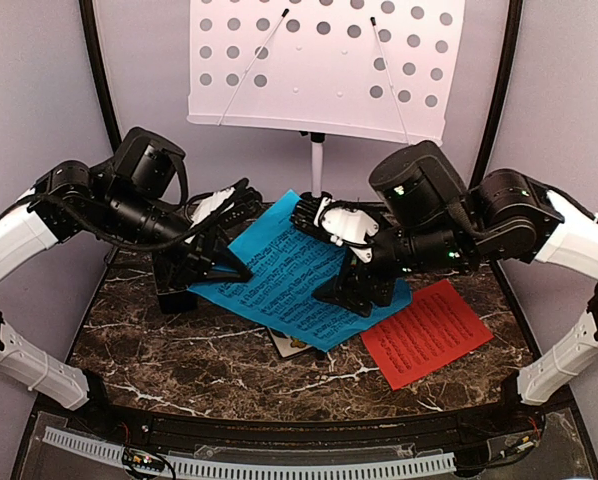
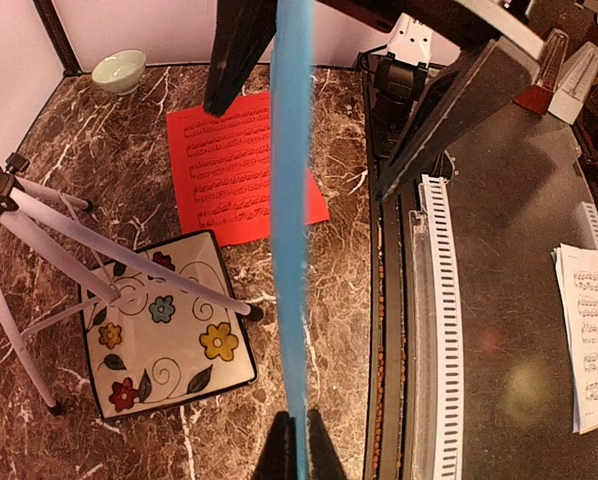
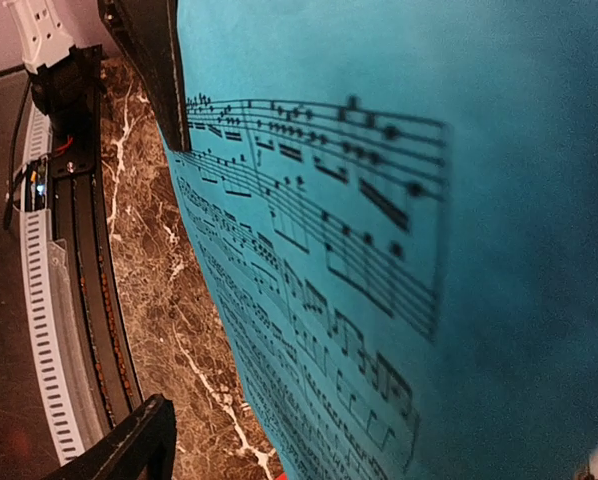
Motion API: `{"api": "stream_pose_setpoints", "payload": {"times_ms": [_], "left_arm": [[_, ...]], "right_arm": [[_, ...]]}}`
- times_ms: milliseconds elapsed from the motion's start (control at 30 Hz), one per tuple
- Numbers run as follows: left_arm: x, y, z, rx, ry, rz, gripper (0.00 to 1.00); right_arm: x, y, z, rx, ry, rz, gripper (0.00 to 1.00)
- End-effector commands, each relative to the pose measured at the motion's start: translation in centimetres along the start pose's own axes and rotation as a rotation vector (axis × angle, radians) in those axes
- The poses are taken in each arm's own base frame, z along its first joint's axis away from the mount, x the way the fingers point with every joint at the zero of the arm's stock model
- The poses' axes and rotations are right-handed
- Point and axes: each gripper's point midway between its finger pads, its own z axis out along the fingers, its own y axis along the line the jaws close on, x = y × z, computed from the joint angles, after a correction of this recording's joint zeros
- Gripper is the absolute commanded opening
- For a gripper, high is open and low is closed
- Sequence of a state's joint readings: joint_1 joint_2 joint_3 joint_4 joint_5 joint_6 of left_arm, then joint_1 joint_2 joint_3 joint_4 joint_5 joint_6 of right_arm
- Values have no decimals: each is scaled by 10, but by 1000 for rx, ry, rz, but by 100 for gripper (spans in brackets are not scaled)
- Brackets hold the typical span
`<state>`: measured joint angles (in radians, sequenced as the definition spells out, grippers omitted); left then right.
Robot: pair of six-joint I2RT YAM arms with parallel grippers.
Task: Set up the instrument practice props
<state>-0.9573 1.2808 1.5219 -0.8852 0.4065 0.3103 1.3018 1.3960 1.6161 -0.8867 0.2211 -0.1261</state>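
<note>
From above, shows the white perforated music stand (image 1: 319, 70) upright at the back of the bench (image 1: 179, 350), its desk bare. Early in the task, by judgement: no sheet placed yet, metronome made out from the left wrist. Finds the blue music sheet (image 1: 279, 285) raised off the marble between the arms, tilted, one corner aimed toward the stand, pinched at its left edge by the left hand (image 1: 234, 262); right hand (image 1: 349, 290) at its right side. Leaves the red music sheet (image 1: 426, 333) flat on the bench, long axis running from near left to far right. From the left wrist, catches the blue sheet (image 2: 291, 200) edge-on, a thin strip running straight out from fingers (image 2: 279, 455) pressed together on it; below, red sheet (image 2: 244, 165) and floral tile (image 2: 169, 340) under a tripod leg. From the right wrist, fills with the blue sheet's (image 3: 399, 200) printed face; fingers (image 3: 149, 60) spread wide, nothing visibly pinched.
</note>
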Motion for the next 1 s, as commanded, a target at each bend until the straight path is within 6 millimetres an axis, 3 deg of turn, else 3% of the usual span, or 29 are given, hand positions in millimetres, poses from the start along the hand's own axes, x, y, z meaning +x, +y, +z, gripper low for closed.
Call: {"api": "stream_pose_setpoints", "payload": {"times_ms": [0,200,300,467,733,833,900,967], "left_arm": [[4,0,-2,-1,15,61,0],[15,-2,-7,-17,43,81,0],[11,-4,-10,-19,11,99,0],[3,-4,-7,-3,-7,115,0],[0,6,-10,-58,3,118,0],[-10,14,-15,-113,-33,103,0],[-16,24,-20,-181,-75,76,12],[-15,34,-23,-256,-128,42,34]], "right_arm": [[-10,-3,-3,-1,-18,-4,78],[-10,-11,-25,14,-33,13,76],[-14,-9,-25,4,-73,30,70],[-23,0,-3,-38,-45,16,49],[-22,5,6,-61,-4,27,23],[-24,3,3,-53,-4,36,0],[-34,-7,-8,-17,-51,63,0],[-48,-14,-23,0,-142,105,0]]}}
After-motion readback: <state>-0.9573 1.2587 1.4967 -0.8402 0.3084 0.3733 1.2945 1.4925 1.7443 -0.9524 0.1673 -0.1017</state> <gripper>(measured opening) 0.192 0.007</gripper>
